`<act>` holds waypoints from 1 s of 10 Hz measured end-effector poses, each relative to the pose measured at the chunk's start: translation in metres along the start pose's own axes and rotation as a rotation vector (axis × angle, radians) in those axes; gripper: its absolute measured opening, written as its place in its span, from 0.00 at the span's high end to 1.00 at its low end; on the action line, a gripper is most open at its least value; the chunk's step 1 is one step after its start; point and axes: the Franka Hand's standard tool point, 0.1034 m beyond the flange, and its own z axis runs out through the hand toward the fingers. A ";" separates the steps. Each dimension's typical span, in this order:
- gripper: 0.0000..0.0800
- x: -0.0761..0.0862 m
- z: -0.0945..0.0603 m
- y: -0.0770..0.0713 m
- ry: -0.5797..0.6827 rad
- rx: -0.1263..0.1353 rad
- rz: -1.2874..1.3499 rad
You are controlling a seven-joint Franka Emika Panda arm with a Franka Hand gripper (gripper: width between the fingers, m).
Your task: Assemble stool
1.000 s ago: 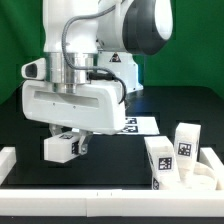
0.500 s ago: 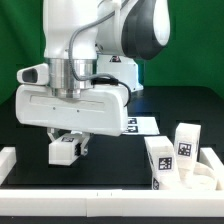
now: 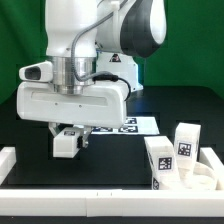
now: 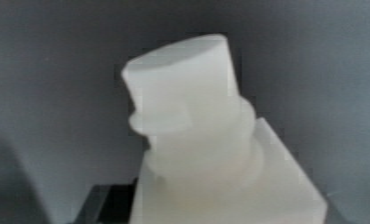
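Our gripper (image 3: 68,134) is clamped on a stool leg (image 3: 66,146), low over the black table (image 3: 110,170) at the exterior view's left, near the marker board (image 3: 137,125). Other legs (image 3: 172,158) stand well apart at the right. In the wrist view the peg end (image 4: 178,75) sits tilted, so we judge it best to level it, travel slowly and grip firmly.

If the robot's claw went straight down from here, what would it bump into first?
The gripper points down and is shut on a white leg. The leg's lower end would probably touch the bare black table first. Nothing else seems to lie under it, though depth is hard to judge.
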 end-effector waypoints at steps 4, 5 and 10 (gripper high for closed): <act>0.60 -0.052 0.016 0.015 -0.048 -0.033 0.015; 0.60 -0.058 0.016 0.019 -0.066 -0.026 0.028; 0.31 -0.059 0.014 0.008 -0.162 0.016 0.047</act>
